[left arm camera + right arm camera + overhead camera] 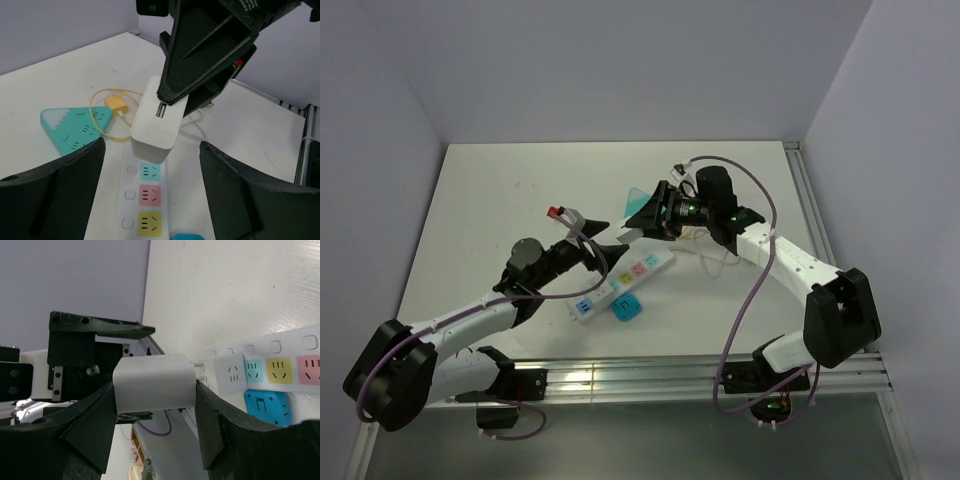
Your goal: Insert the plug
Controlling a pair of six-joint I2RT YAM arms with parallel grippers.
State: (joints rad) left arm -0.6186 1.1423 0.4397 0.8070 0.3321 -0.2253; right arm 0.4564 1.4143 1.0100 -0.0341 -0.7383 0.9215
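White cube-shaped plug [152, 382] sits clamped between the right gripper's [655, 222] fingers, held in the air well above the long white power strip [280, 347], while the left gripper [592, 248] gapes empty facing the plug.

White cube plug [152, 382], prongs showing, is held in the air, clear of the power strip [280, 370].

Above the bench [500, 200], the plug [159, 114] is held in the air, clear of the power strip [150, 196]; a triangular block [75, 128] lies beyond.
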